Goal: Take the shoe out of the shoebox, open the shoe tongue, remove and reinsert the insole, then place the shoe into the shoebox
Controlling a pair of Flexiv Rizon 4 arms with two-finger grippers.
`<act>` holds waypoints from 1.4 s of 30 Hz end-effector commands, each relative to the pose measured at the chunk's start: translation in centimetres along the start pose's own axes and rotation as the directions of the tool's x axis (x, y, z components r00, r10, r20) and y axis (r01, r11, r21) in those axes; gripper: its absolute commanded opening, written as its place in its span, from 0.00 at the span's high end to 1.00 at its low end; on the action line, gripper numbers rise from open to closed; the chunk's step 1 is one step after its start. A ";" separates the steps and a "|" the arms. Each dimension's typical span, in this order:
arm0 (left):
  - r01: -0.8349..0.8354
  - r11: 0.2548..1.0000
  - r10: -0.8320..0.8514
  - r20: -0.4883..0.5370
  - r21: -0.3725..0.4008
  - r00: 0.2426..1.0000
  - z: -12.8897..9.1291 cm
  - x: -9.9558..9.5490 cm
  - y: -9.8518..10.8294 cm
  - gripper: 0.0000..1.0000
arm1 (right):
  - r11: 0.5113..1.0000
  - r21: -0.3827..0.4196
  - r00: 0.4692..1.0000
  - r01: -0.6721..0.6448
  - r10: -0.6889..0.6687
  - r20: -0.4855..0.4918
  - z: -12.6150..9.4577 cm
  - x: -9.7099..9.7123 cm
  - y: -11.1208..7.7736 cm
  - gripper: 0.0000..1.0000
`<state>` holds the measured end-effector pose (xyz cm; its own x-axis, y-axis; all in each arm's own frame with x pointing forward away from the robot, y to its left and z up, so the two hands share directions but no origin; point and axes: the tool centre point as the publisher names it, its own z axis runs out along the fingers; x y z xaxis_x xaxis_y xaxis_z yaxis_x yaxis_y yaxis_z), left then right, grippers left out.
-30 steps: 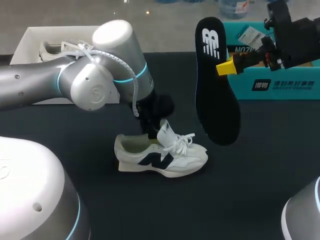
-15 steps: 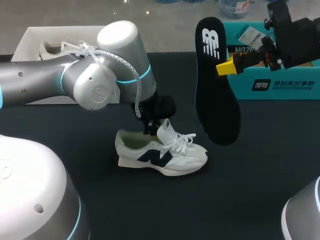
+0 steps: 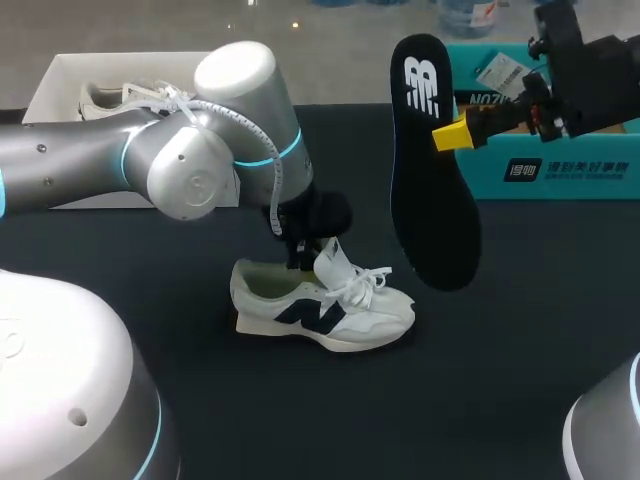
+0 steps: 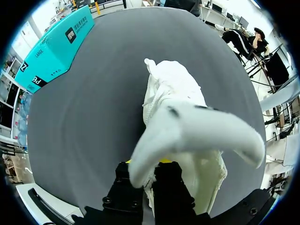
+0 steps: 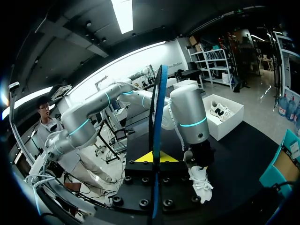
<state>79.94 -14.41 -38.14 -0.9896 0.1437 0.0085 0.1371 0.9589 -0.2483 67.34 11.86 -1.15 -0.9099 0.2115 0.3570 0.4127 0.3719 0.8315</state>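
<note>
The shoe stands on its sole in the middle of the dark counter, out of the white shoebox at the far left, where a second shoe lies. The left gripper is clenched on the far side of the collar and the tongue stands up beside it, so the mouth of the shoe is open. The right gripper is clamped on one long edge of the black insole, which hangs upright well above the counter, to the right of the shoe.

The insole is out, so the next step looks like putting it back, and several things could go wrong:

- The insole is pinched at one edge near mid-length. Its free lower end may swing or flex and catch on the collar or laces instead of sliding in.
- Only the collar hold steadies the shoe. A push from the insole could slide it across the counter or tip it on its side.
- The collar's edge can slip out of the pinch. The mouth would then close over the insole.
- If the insole is pushed in too steeply, its front could fold under before reaching the toe.

As for print, the insole has a white logo near its upper end. The teal box at the far right has dark lettering on its side and a paper tag above, and the shoe's side shows a dark emblem.
</note>
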 end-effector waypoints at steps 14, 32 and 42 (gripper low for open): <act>-0.001 1.000 0.001 0.000 -0.001 1.000 0.0 -0.1 0.0 1.00 | 1.000 0.002 1.000 -0.001 0.001 -0.001 0.1 -0.1 0.1 1.00; -0.448 0.886 0.463 -0.249 0.116 0.851 -3.9 0.7 0.1 1.00 | 1.000 0.002 1.000 -0.001 0.001 -0.001 0.1 -0.1 0.1 1.00; -0.831 0.469 0.811 -0.519 0.299 0.271 -4.9 -1.3 -0.5 1.00 | 1.000 0.002 1.000 -0.001 0.001 -0.001 0.1 -0.1 0.1 1.00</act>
<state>80.33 -13.19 -33.74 -0.7249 0.6844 0.0778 0.6297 0.7042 -0.3280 67.34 11.86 -1.15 -0.9099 0.2115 0.3569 0.4126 0.3720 0.8315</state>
